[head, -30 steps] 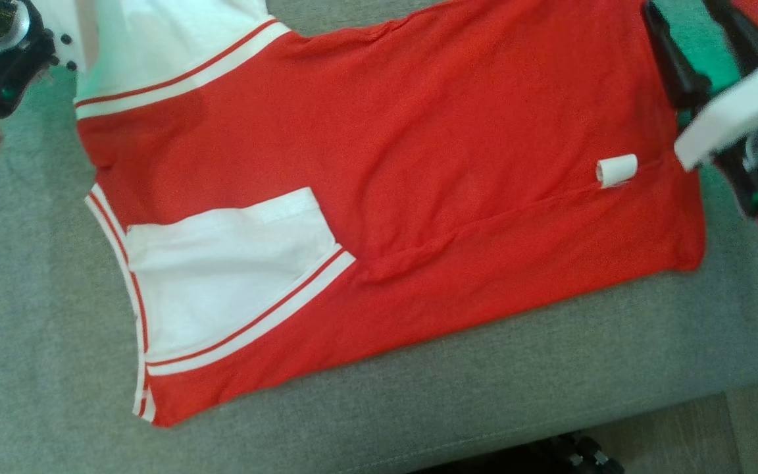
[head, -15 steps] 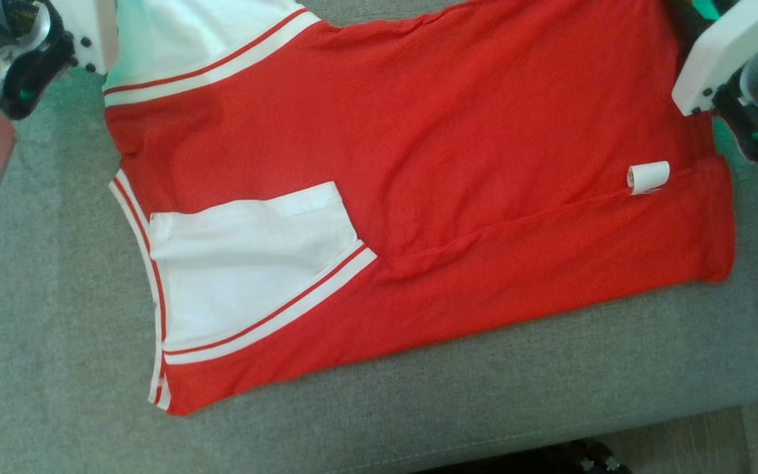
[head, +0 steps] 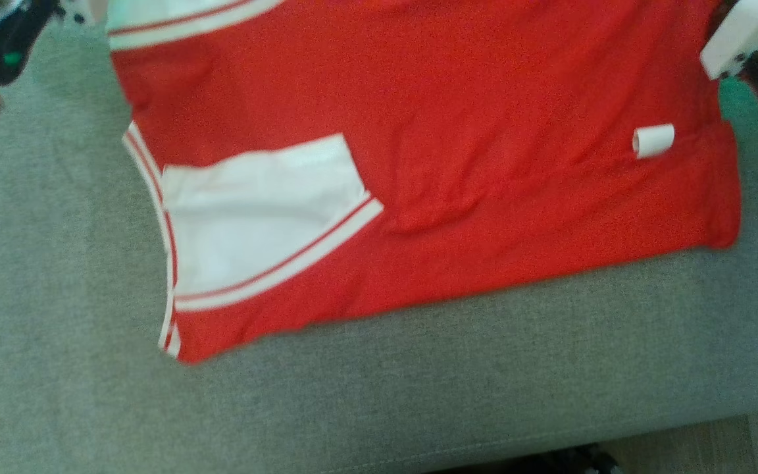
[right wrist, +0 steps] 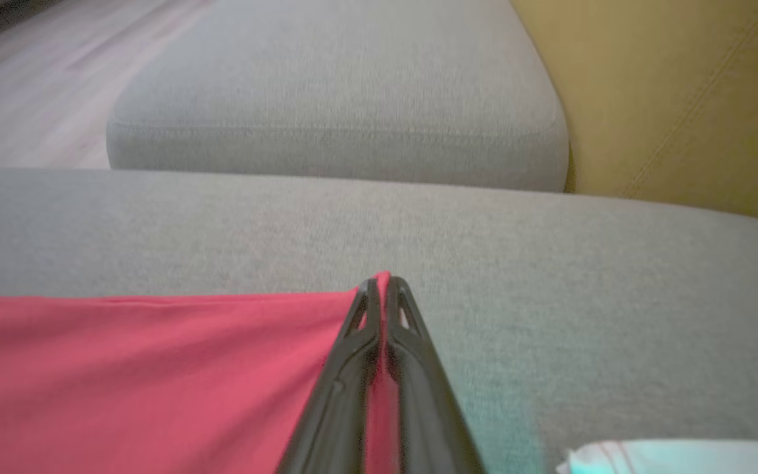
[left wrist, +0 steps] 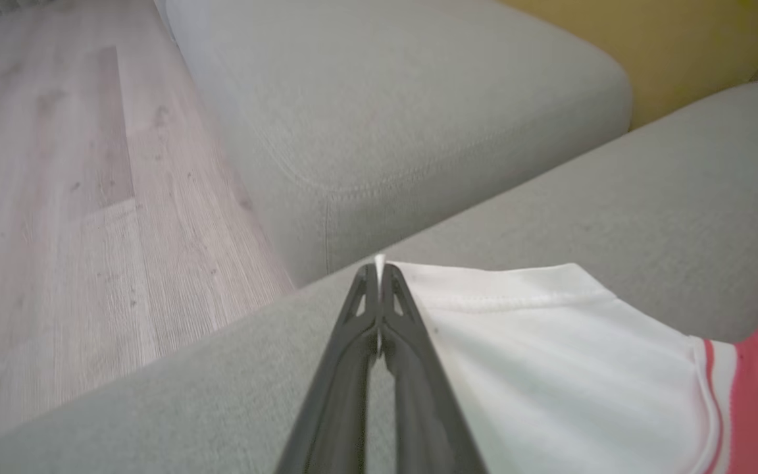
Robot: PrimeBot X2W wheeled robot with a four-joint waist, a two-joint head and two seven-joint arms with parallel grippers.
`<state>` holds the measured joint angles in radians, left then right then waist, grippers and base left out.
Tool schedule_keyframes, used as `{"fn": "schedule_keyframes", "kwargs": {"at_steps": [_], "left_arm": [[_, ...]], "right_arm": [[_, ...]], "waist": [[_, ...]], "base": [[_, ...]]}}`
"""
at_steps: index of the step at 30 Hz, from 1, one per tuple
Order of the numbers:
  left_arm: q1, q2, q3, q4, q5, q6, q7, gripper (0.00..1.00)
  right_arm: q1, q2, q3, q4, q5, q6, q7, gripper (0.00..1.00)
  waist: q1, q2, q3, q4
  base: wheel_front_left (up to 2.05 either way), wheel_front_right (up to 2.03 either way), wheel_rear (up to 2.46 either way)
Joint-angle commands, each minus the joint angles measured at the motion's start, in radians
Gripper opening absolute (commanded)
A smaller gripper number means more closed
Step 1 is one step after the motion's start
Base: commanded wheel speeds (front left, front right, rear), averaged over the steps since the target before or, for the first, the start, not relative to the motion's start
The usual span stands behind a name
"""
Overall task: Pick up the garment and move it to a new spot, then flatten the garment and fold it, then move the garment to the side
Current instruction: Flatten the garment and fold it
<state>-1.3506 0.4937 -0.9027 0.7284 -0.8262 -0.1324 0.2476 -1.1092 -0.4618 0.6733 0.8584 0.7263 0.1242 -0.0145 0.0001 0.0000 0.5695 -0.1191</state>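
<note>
Where it gaped, right tool (right wrist: 382, 284) clamps garment (head: 451, 99)

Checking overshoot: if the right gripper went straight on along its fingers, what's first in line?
The right gripper, shut on the garment edge, would likely meet the grey cushion just beyond; depth unclear.

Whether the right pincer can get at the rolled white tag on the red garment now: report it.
Probably not yet. The tag lies uncovered on top of the garment, but the right pincer is shut on the garment's red edge; it would have to let go first.
</note>
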Motion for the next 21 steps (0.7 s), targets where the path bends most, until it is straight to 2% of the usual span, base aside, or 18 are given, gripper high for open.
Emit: {"fn": "schedule_keyframes", "kwargs": {"at_steps": [1, 4, 11, 15, 20, 21], "left_arm": [[-0.073, 0.051, 0.043, -0.025, 0.009, 0.002, -0.035, 0.00], [-0.074, 0.058, 0.037, -0.047, 0.004, 0.002, -0.075, 0.00], [0.099, 0.144, -0.005, -0.224, -0.029, 0.006, -0.133, 0.00], [0.237, 0.198, -0.015, -0.334, -0.053, 0.047, -0.153, 0.00], [0.407, 0.269, -0.029, -0.498, -0.077, 0.125, -0.176, 0.00], [0.407, 0.269, -0.029, -0.498, -0.077, 0.125, -0.176, 0.00]], "right_arm": [[-0.010, -0.037, -0.007, -0.018, 0.025, 0.007, -0.027, 0.00], [0.003, -0.074, -0.006, -0.035, 0.051, 0.007, -0.057, 0.00], [0.167, -0.164, 0.002, -0.114, 0.105, 0.007, -0.128, 0.00], [0.275, -0.194, -0.019, -0.139, 0.114, 0.007, -0.170, 0.00], [0.406, -0.210, -0.057, -0.183, 0.109, 0.007, -0.196, 0.00], [0.406, -0.210, -0.057, -0.183, 0.109, 0.007, -0.196, 0.00]], "waist": [[-0.0001, 0.0000, -0.016, 0.010], [-0.0001, 0.0000, -0.037, 0.024], [-0.0001, 0.0000, -0.112, 0.070], [-0.0001, 0.0000, -0.156, 0.091], [-0.0001, 0.0000, -0.193, 0.107], [-0.0001, 0.0000, -0.193, 0.107]], "base": [[0.00, 0.00, 0.00], [0.00, 0.00, 0.00], [0.00, 0.00, 0.00], [0.00, 0.00, 0.00], [0.00, 0.00, 0.00], [0.00, 0.00, 0.00]]}}
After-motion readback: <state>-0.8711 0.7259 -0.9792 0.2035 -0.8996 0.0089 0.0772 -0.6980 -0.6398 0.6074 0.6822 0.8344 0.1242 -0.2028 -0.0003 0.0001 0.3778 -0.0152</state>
